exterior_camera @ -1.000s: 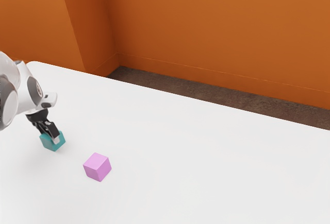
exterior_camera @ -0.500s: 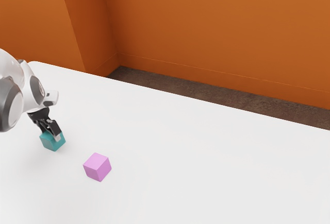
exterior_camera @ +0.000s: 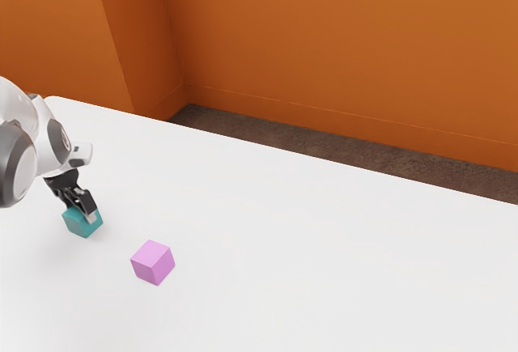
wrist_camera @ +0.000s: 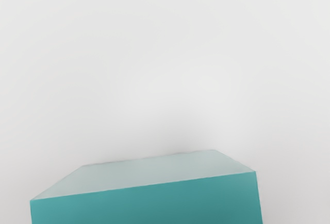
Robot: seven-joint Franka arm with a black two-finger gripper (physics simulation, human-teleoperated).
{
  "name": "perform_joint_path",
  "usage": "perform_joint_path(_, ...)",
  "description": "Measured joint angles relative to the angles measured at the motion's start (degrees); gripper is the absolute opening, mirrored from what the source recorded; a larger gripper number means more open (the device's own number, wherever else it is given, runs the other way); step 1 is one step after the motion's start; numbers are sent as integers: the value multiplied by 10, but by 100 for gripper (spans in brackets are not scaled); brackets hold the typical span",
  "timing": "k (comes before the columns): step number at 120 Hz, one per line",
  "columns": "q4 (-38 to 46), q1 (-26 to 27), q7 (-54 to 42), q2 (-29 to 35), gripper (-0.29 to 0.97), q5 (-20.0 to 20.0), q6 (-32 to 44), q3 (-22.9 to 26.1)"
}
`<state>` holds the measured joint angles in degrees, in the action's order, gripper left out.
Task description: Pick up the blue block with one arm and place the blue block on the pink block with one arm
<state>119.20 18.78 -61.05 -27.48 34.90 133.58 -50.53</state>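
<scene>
Franka arm [exterior_camera: 24, 154] enters from the exterior view's left, wrist bent, hand angled down at the white table [exterior_camera: 324, 247]. Gripper [exterior_camera: 81, 209] is low, its black fingers clamped on the teal-blue block [exterior_camera: 76, 224], which sits on the table directly under the hand. Pink block [exterior_camera: 152, 261] is near the gripper, toward the exterior view's lower right and apart from it. In the wrist view the blue block [wrist_camera: 154, 198] looms just under the hand.

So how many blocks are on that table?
2. The blue block sits at the gripper near the exterior view's left edge. The pink block lies apart from it on the white table, to its right and nearer the camera. None seems hidden.
</scene>
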Motion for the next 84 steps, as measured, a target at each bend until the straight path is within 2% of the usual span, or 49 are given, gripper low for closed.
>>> perform_joint_path(12,0,1,0,0,44,-1,0,0)
perform_joint_path(35,1,-2,3,0,34,-3,2,0)
perform_joint_path(66,2,4,7,22,31,-8,3,-11)
perform_joint_path(84,9,35,10,55,31,-11,-13,-36)
